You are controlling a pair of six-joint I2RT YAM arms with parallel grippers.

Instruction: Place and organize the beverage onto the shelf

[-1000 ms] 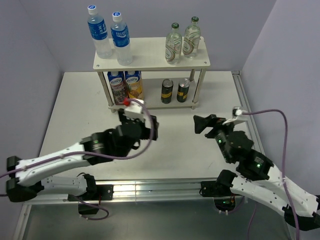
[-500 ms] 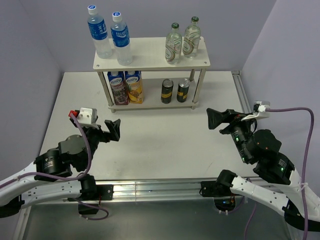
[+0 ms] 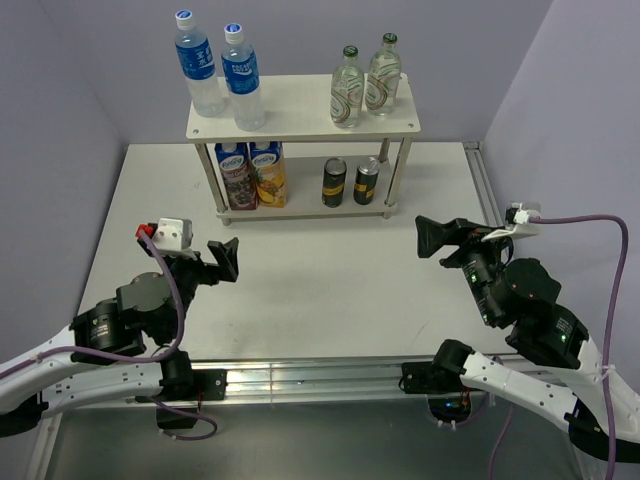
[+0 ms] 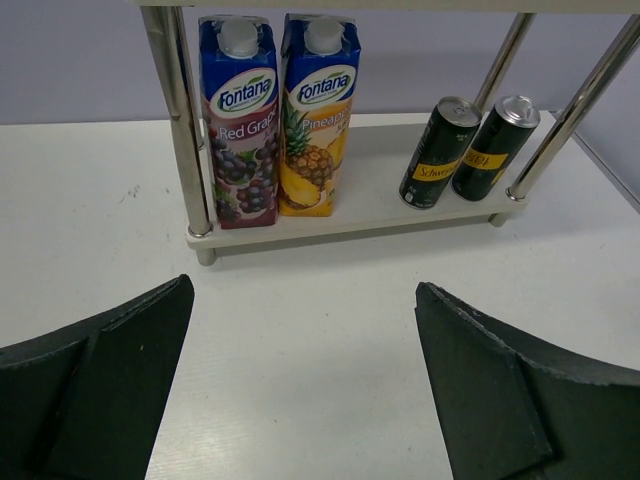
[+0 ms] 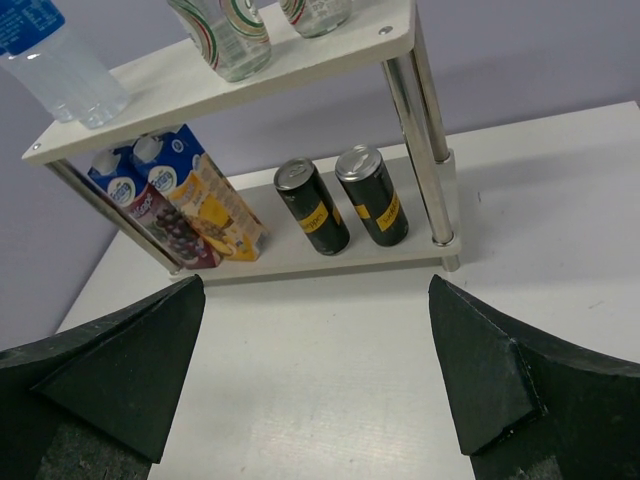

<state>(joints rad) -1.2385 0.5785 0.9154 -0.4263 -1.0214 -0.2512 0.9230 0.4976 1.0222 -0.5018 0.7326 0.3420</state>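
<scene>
The shelf (image 3: pixel 300 121) stands at the back of the table. Two blue-capped water bottles (image 3: pixel 220 75) stand on the left of its top board and two green-capped glass bottles (image 3: pixel 364 85) on the right. Two dark cans (image 3: pixel 350 181) stand on the lower board, also in the left wrist view (image 4: pixel 468 150) and the right wrist view (image 5: pixel 342 200). My left gripper (image 3: pixel 222 258) is open and empty over the table's left side. My right gripper (image 3: pixel 435 238) is open and empty over the right side. Both are well short of the shelf.
Two Fontana juice cartons (image 3: pixel 250 173) stand on the left of the lower board, also in the left wrist view (image 4: pixel 278 115). Thin metal legs (image 4: pixel 180 120) hold the boards. Purple walls close in the table on three sides.
Both arms have drawn back from the table's middle toward their own sides within the last second. Since half a second ago they have barely moved. The drinks have not moved.
</scene>
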